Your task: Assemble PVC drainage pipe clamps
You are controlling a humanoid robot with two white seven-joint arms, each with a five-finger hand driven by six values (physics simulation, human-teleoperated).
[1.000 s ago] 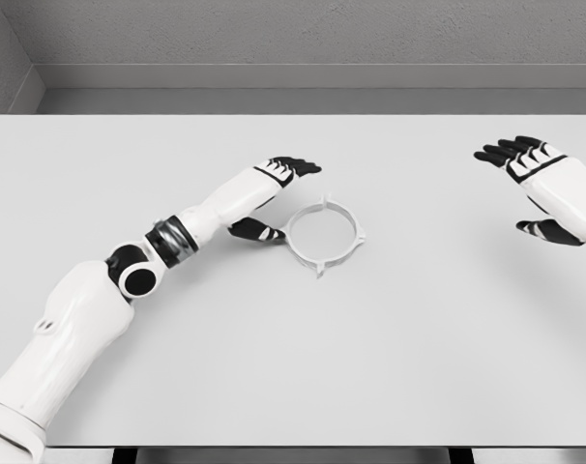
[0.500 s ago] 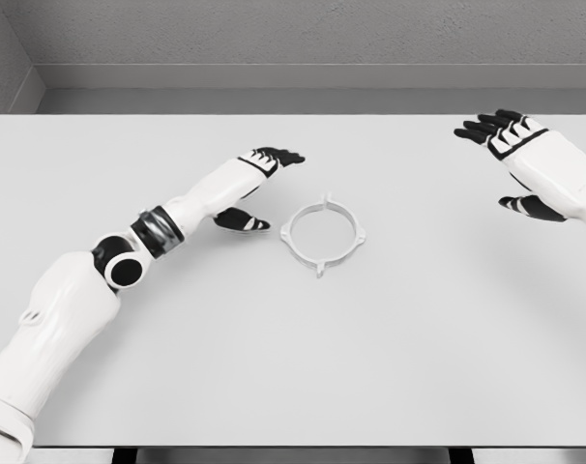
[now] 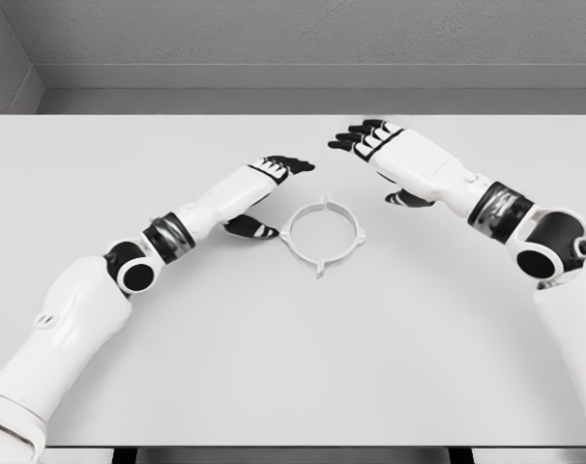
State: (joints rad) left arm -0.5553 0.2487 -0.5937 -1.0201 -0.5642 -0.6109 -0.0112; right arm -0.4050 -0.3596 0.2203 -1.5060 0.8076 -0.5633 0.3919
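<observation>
A white ring-shaped pipe clamp (image 3: 322,235) with small tabs around its rim lies flat near the middle of the white table (image 3: 293,367). My left hand (image 3: 264,198) hovers just left of the ring, fingers spread, thumb low beside the rim, holding nothing. My right hand (image 3: 385,159) reaches in from the right and hangs above and to the right of the ring, fingers extended, empty. Neither hand touches the clamp.
The table's far edge meets a grey wall at the back. No other objects show on the tabletop.
The right arm has swung far to the left, from the table's right edge to just beside the ring. The left hand has shifted slightly toward the ring. The clamp has not moved.
</observation>
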